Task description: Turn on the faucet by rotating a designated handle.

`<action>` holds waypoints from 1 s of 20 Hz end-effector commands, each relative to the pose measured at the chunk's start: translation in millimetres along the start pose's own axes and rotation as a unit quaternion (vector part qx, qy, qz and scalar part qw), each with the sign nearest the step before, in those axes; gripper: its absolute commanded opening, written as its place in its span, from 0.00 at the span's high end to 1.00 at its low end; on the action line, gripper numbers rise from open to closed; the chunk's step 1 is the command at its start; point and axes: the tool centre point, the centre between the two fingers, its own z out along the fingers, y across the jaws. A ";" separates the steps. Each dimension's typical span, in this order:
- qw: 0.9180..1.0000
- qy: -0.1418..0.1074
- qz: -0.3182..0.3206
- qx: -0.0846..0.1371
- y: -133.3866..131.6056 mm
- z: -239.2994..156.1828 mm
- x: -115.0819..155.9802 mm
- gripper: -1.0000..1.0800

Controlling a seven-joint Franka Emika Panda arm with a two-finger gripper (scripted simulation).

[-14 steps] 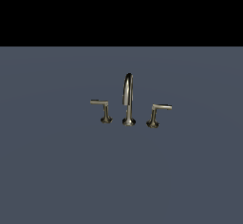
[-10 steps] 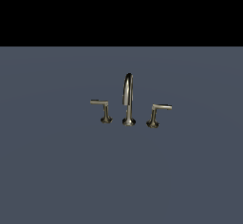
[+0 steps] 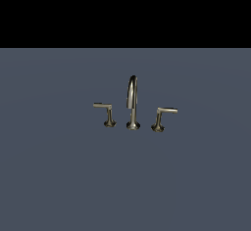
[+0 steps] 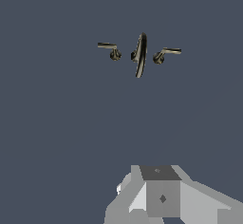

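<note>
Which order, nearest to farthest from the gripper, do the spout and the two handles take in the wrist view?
From the gripper:
1. The spout, middle, arching toward it.
2. Too close to call: the handle at the exterior view's left and the other handle at its right.

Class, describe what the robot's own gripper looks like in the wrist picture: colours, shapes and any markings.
Only part of the gripper shows. It is blocky and angular, in flat light and mid greys with a darker grey top face. A small dark diamond mark sits on its front face. No cables or fingers can be made out, and the exterior view shows no arm.
</note>
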 end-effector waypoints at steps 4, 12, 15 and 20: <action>0.999 0.000 0.043 0.000 -15.3 19.4 7.6 1.00; 0.992 0.000 0.128 -0.001 -44.2 58.4 27.0 1.00; 0.987 0.000 0.161 -0.001 -54.5 73.4 36.0 1.00; 0.977 0.000 0.215 -0.001 -70.4 98.6 52.4 1.00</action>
